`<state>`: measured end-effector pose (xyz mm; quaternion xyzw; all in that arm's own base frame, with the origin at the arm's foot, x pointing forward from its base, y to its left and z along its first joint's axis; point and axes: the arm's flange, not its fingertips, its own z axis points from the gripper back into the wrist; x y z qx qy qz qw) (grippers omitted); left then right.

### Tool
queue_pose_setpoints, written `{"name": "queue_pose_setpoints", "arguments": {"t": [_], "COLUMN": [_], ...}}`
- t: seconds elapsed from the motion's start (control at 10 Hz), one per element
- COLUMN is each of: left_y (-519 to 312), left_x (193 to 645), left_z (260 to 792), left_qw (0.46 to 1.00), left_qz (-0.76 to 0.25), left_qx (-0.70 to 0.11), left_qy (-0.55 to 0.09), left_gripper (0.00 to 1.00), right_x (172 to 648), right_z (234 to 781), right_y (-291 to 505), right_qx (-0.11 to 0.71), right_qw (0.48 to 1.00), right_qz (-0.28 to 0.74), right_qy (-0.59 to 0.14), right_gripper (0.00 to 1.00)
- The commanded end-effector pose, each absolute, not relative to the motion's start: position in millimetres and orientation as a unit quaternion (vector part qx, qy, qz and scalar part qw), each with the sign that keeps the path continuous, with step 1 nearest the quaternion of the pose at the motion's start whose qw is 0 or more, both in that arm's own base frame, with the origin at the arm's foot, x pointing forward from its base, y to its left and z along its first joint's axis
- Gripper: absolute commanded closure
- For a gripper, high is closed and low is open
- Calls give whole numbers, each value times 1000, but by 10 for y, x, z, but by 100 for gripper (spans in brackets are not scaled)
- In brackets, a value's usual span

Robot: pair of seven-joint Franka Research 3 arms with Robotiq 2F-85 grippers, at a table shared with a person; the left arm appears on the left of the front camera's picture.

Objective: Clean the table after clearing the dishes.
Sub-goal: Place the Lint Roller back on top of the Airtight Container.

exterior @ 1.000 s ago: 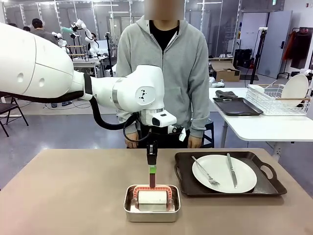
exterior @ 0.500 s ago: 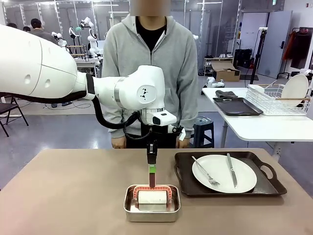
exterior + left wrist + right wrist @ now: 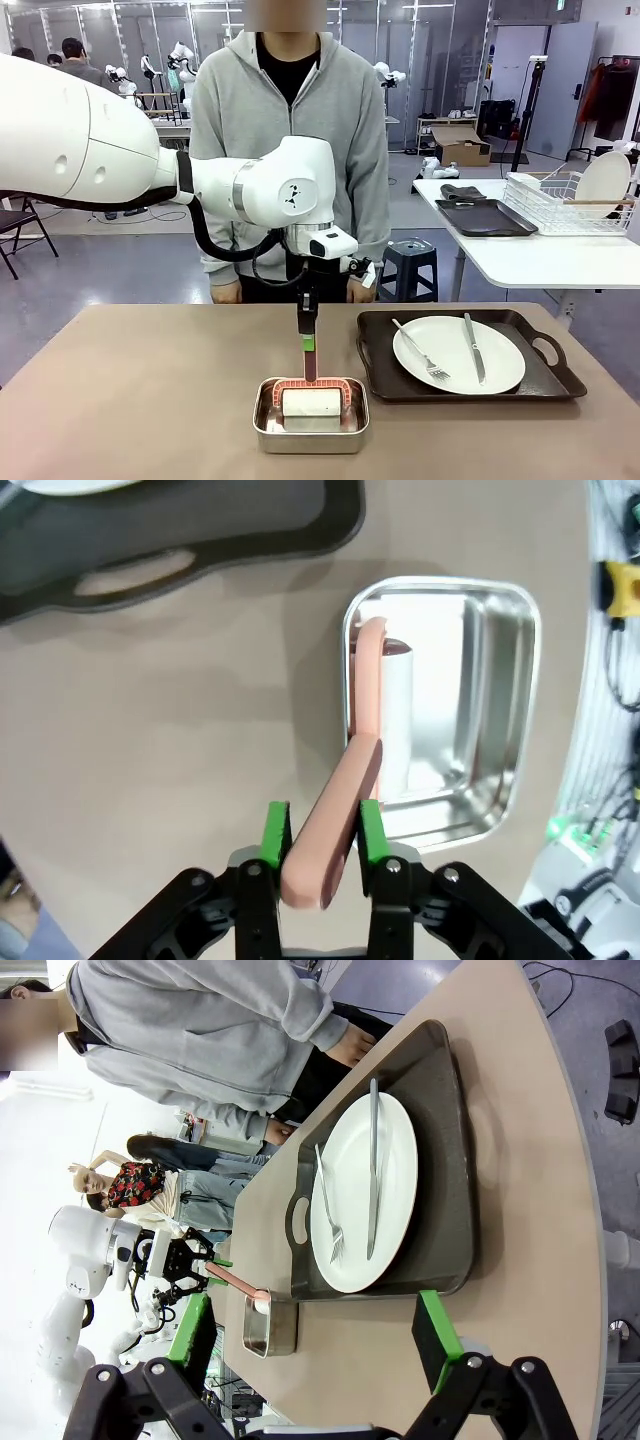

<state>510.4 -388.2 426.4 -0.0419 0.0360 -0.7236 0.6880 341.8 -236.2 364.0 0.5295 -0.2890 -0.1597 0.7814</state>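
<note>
On the tan table point(image 3: 140, 400) a steel pan point(image 3: 264, 432) holds a white roller point(image 3: 310, 403) in a red frame, its pink handle point(image 3: 310, 358) standing upright. My left gripper point(image 3: 308, 318) hangs straight above the pan, and in the left wrist view the green pads point(image 3: 275, 832) of that gripper point(image 3: 320, 838) sit against both sides of the handle point(image 3: 330, 830). To the right lies a dark tray point(image 3: 378, 385) with a white plate point(image 3: 500, 365), a fork point(image 3: 420, 356) and a knife point(image 3: 473, 350). My right gripper point(image 3: 312, 1345) is open and empty, off the table's right end, facing the tray point(image 3: 450, 1190).
A person in a grey hoodie stands at the far edge, hands point(image 3: 360, 291) hanging just behind the table. A white side table point(image 3: 540, 260) at the right back carries a dish rack point(image 3: 570, 205) and a second dark tray point(image 3: 485, 218). The table's left half is bare.
The person has stepped to the picture's left. My left arm has shifted very slightly left; the roller stays in the pan.
</note>
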Motion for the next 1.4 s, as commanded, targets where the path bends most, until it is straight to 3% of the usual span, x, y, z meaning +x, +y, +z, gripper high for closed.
{"name": "queue_pose_setpoints", "arguments": {"t": [0.0,0.1,0.2,0.3,0.9,1.3], "left_y": [-3836,-3845,-3847,-3848,-3846,-3873], "left_x": [5155,5143,5136,5127,5061,5169], "left_z": [4361,4424,4461,4484,4553,4478], "left_qw": [686,683,684,684,687,689], "left_qz": [-727,-730,-730,-729,-725,-724], "left_qx": [-13,-15,-16,-18,-31,-25], "left_qy": [20,11,7,5,37,19], "left_gripper": [53,17,17,0,0,0], "right_x": [3388,3388,3388,3388,3388,3388], "right_z": [3653,3653,3653,3653,3653,3653], "right_y": [-2359,-2359,-2359,-2359,-2359,-2359], "right_qx": [530,530,530,530,530,530], "right_qw": [782,782,782,782,782,782], "right_qz": [-157,-157,-157,-157,-157,-157], "right_qy": [-289,-289,-289,-289,-289,-289], "right_gripper": [0,0,0,0,0,0]}}
